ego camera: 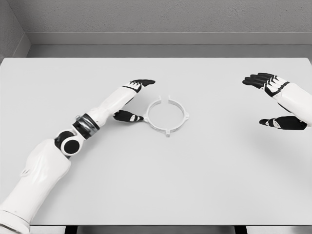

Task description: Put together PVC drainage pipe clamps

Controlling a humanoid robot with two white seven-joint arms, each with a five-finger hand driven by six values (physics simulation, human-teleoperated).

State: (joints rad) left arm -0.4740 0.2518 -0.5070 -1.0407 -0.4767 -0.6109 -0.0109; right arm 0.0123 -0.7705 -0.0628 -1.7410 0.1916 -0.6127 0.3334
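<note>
item: white split-ring pipe clamp (pixel 167 116) — lying flat mid-table, its gap facing away from the robot. left hand (pixel 132 100) is hovering just beside its left rim, fingers spread, holding nothing, likely lining up a grasp. right hand (pixel 276 102) is waiting well apart, fingers relaxed. white table (pixel 156 195) is offering open room all around — edges far.

Bright, even, diffuse light, flat simulator render. Table (pixel 204 185) near blown-out white, no glare spots. Only faint soft shadows under the clamp ring (pixel 167 116), centre frame. Sharp throughout, no visible edge distortion.
</note>
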